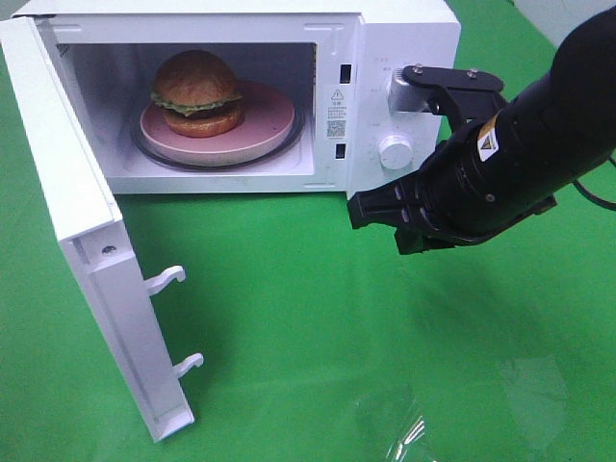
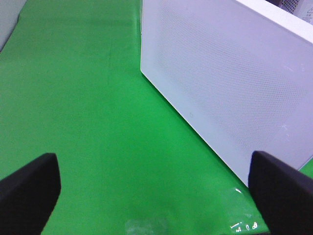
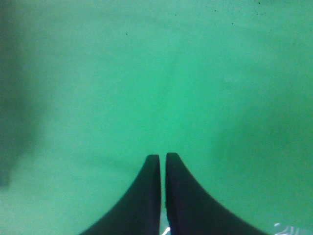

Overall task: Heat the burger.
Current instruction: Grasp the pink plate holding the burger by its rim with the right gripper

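Food is loaded: the burger (image 1: 196,91) sits on a pink plate (image 1: 265,120) on the glass turntable (image 1: 289,146) inside the white microwave (image 1: 404,29), whose door (image 1: 67,192) stands swung wide open on the left side of the exterior view. Shutting that door looks like the step in hand, with the knobs (image 1: 395,151) to follow.

The door's long edge runs from the hinge at the cavity out toward the front of the green counter (image 1: 318,318). The left end effector (image 2: 151,161) faces the door's outer panel (image 2: 230,83), which lies just ahead and to one side of it. Its fingers are spread wide apart and empty. That arm seems the nearer one for pushing the door round, though it does not show in the exterior view.

The right end effector (image 1: 361,210) hangs in front of the control panel, to the right of the cavity. Its arm slants down and leftward across the knobs. Its wrist view shows the fingertips (image 3: 163,155) pressed together with nothing between them, over bare counter. The burger lies up and to its left, inside the cavity.
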Controlling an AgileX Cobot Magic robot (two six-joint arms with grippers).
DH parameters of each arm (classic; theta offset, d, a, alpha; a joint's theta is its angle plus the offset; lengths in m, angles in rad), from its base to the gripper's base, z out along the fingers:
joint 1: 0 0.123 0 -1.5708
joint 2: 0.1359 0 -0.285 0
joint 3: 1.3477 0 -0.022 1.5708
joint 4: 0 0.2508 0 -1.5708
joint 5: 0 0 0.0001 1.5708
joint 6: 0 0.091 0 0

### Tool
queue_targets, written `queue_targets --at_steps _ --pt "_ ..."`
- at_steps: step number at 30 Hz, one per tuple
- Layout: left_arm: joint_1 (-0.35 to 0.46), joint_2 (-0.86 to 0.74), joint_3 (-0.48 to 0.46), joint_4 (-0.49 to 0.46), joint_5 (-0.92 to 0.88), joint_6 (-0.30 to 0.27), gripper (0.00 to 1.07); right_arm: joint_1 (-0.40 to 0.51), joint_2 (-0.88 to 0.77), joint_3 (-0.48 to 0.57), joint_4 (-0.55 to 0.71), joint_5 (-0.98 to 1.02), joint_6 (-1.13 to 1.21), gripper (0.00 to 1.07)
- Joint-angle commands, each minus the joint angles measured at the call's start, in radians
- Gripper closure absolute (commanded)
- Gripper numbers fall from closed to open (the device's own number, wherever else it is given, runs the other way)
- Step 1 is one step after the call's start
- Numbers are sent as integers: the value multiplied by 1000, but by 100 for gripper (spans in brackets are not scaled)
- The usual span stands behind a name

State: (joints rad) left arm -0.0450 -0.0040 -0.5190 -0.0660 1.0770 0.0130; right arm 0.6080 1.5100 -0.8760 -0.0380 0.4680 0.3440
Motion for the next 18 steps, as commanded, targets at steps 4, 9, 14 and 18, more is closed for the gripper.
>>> queue_targets --at_steps 4,9,14,18 --pt "5 -16 3 -8 -8 -1 10 2 -7 -32 -8 113 -311 102" --pt "5 -16 3 -8 -8 -1 10 2 -7 -32 -8 159 -562 102" --pt "5 -16 3 -8 -8 -1 10 2 -7 -32 -8 177 -774 102" --pt "5 -16 3 -8 -8 -1 10 2 -7 -32 -12 172 -1006 101"
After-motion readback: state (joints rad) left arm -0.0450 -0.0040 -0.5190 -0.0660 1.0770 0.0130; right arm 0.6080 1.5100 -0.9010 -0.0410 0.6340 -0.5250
